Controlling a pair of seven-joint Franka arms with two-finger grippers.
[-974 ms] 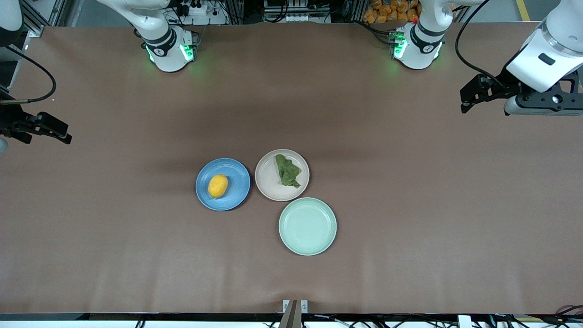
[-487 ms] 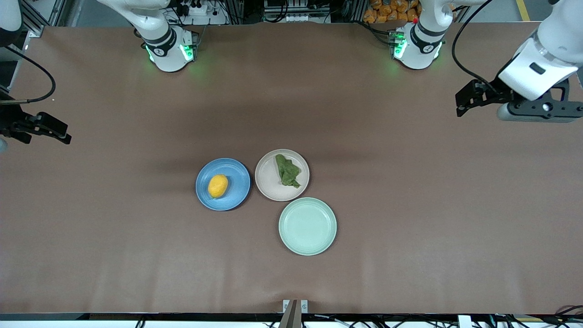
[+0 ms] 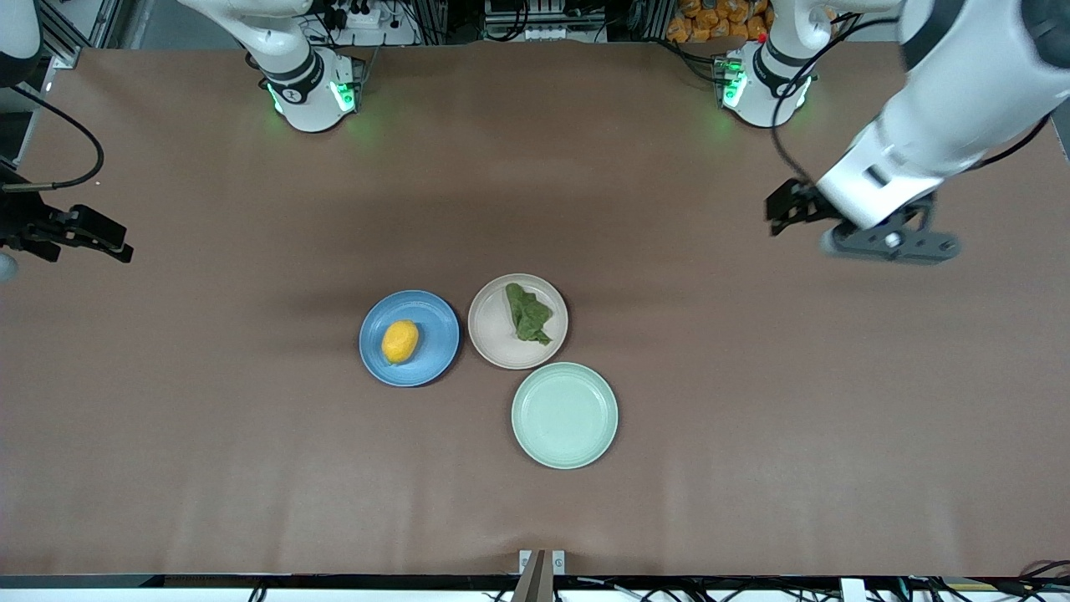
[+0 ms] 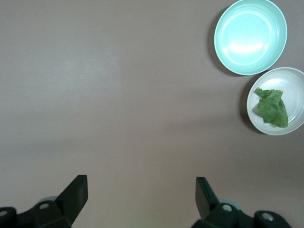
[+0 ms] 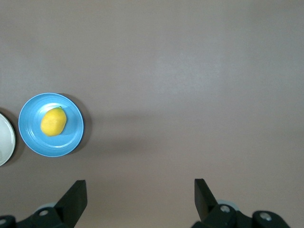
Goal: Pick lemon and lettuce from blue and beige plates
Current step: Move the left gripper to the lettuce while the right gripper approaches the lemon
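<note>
Your left gripper [image 3: 782,216] hangs over bare table toward the left arm's end, well apart from the plates, and its wrist view shows the fingers [image 4: 76,194] spread wide with nothing between them. Your right gripper [image 3: 113,242] hangs over the edge of the table at the right arm's end, waiting, its fingers [image 5: 76,197] also wide and empty.

You have the table [image 3: 251,435] with three plates clustered near its middle. The green plate [image 3: 565,415] lies nearest the front camera and holds nothing. Just beside it, farther from the camera, is the beige plate [image 3: 518,322], and the blue plate [image 3: 410,338] sits touching or almost touching the beige one, toward the right arm's end.

Your lettuce [image 3: 527,313] lies crumpled on the beige plate, toward the rim on the left arm's side. Your lemon [image 3: 400,341] rests on the blue plate, slightly off centre.
</note>
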